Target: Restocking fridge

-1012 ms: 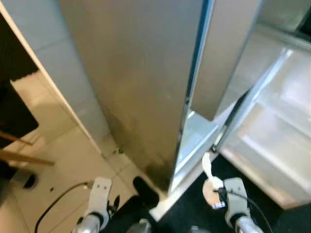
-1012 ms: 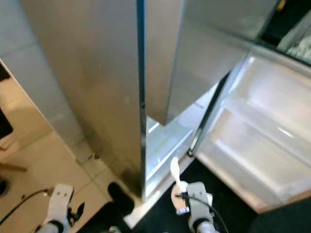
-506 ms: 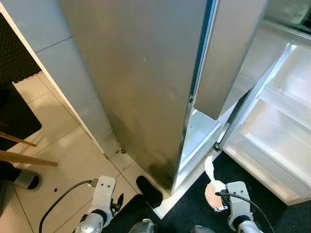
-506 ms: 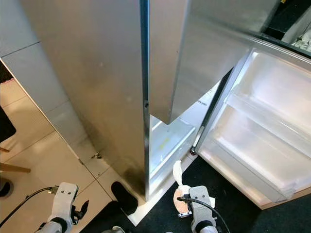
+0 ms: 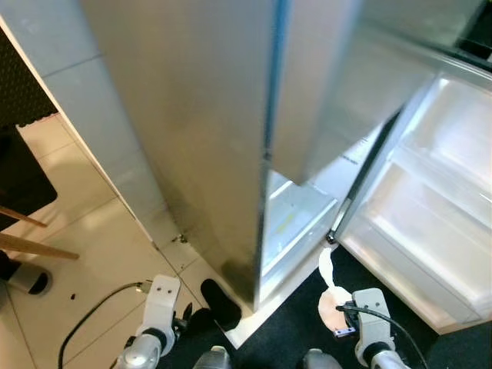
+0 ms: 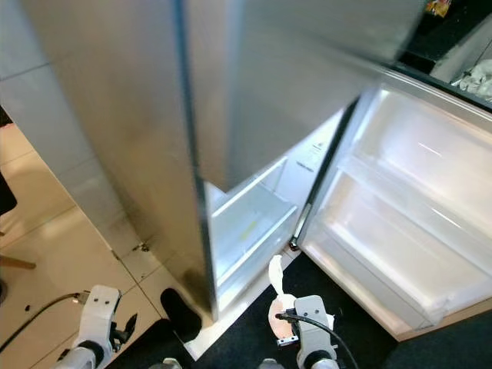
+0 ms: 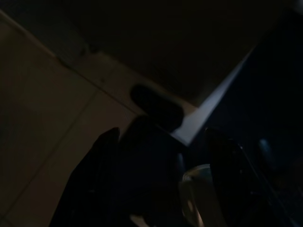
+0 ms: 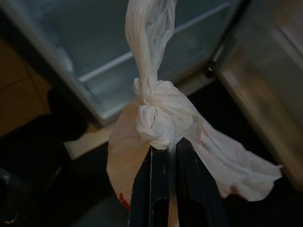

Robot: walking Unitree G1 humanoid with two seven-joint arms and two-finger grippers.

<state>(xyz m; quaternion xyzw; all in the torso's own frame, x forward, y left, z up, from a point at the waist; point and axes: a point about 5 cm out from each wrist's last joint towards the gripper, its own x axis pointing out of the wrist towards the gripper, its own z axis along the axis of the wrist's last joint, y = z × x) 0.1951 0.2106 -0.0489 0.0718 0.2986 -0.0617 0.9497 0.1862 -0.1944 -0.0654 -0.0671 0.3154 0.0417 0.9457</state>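
Since the earlier frame: the whole view is sliding sideways across the fridge (image 6: 115, 115), so the camera is turning; the fridge's open door (image 6: 400, 231) and lower drawer (image 6: 250, 231) are now showing more fully, and the bag is sitting at the same spot below the drawer.

Right end effector (image 8: 163, 153): narrow, its two black fingers (image 8: 152, 179) pinching the knotted plastic bag (image 8: 158, 116) just under the knot, low in front of the fridge's base.

Left end effector (image 7: 161, 156): hanging idle beside the fridge's left corner, over the tiled floor (image 5: 92, 254); its fingers are standing apart with nothing between them.

The bag: hanging in the air near the foot of the fridge, just outside the open drawer and apart from it, above the dark mat (image 6: 369, 338).

Bag's axis: running upright along the end effector's fingers, the twisted tail (image 6: 274, 270) pointing up toward the drawer, the fuller, pinkish body (image 5: 332, 306) hanging below the knot.

Done, judging by the scene: door swung wide, bag in hand, robot standing at the fridge.

Left to do: the bag is not yet inside; the door shelves (image 6: 430, 223) and drawer are looking bare, so the stocking itself appears to be only beginning.
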